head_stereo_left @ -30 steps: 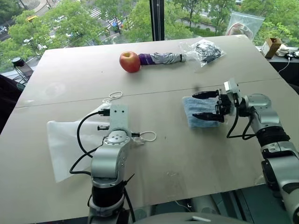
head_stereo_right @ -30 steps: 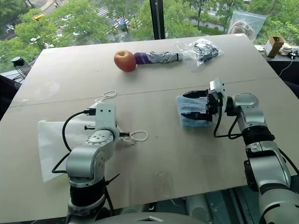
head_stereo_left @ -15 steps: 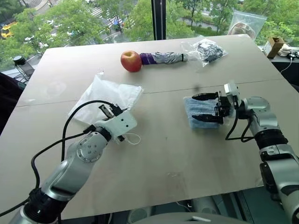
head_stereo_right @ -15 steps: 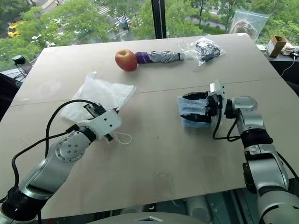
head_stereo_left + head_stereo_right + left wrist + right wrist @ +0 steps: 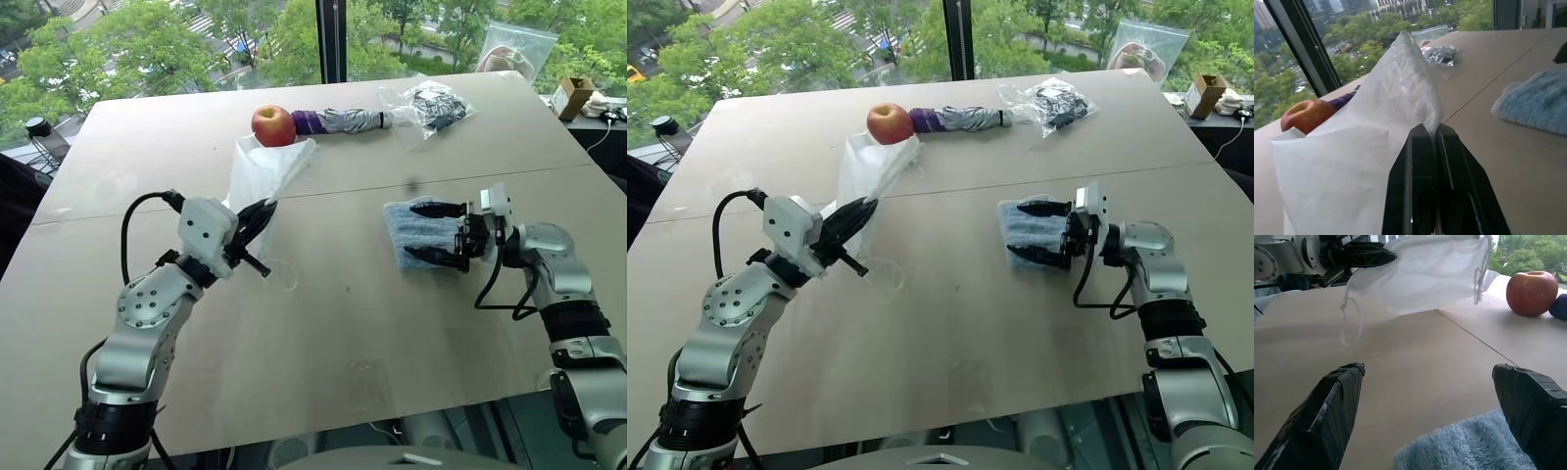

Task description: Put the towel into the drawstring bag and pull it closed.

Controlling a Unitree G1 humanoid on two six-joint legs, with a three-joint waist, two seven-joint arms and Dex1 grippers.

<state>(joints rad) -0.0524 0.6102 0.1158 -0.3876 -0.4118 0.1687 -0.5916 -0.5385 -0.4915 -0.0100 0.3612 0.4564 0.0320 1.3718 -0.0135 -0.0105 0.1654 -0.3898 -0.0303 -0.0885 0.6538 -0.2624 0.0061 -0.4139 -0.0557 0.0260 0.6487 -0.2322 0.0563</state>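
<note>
Drawstring bag [image 5: 263,168], white and half see-through, hangs lifted off the counter [image 5: 323,323], pinched at one edge by the left gripper [image 5: 265,210], whose two black fingers [image 5: 1422,161] are pressed tight together on the thin fabric. The pouch stands up from the grip and drapes toward the far side of the counter, its upper edge reaching just in front of the red apple [image 5: 273,125]. A white cord loop [image 5: 1352,318] dangles from the bag below the gripper, and a second loop [image 5: 1479,276] hangs at the pouch's other corner.

On the robot's right side, the light-blue towel [image 5: 416,230] lies flat on the counter, well apart from the bag. The right gripper [image 5: 428,233] points across the counter toward the robot's left, level with the surface, with its fingers [image 5: 1334,401] spread wide, one just inside the far edge of the towel and one over its near edge. They reach over the fluffy cloth without closing on it; whether the tips touch the pile cannot be told.

Beyond the apple, touching it, a folded purple-and-grey umbrella [image 5: 338,121] lies along the far part of the counter, and just beside its end sits a clear plastic bag [image 5: 431,106] with dark contents.
</note>
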